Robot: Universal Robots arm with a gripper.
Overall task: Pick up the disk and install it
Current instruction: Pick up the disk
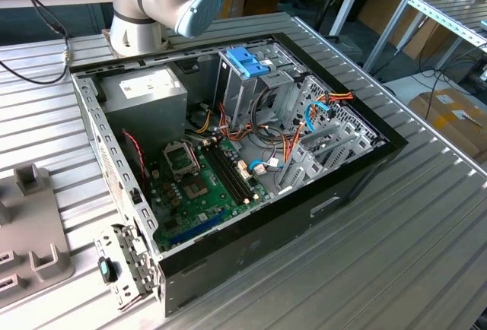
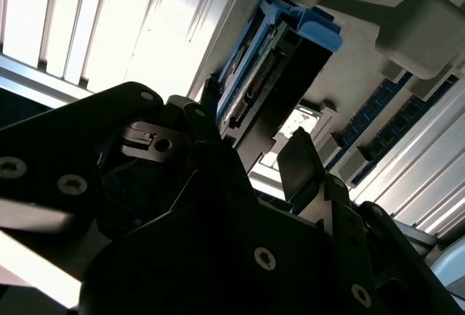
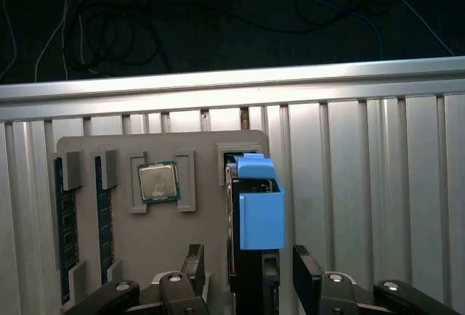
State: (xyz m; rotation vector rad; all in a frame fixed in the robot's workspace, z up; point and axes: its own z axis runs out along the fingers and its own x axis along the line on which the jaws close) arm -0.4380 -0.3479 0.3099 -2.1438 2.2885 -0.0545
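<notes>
Disk stood on edge in grey tray, narrow gaps seen either side of it inside the spread gripper, computer case open-topped in the exterior view, its floor crowded by cables, tall metal cage blocking the middle.

One disk is standing between the two fingers of the one gripper. Around it, one grey tray is carrying one processor chip and two memory sticks. In the exterior view, one open computer case is holding one motherboard, one power supply and one blue bracket.
</notes>
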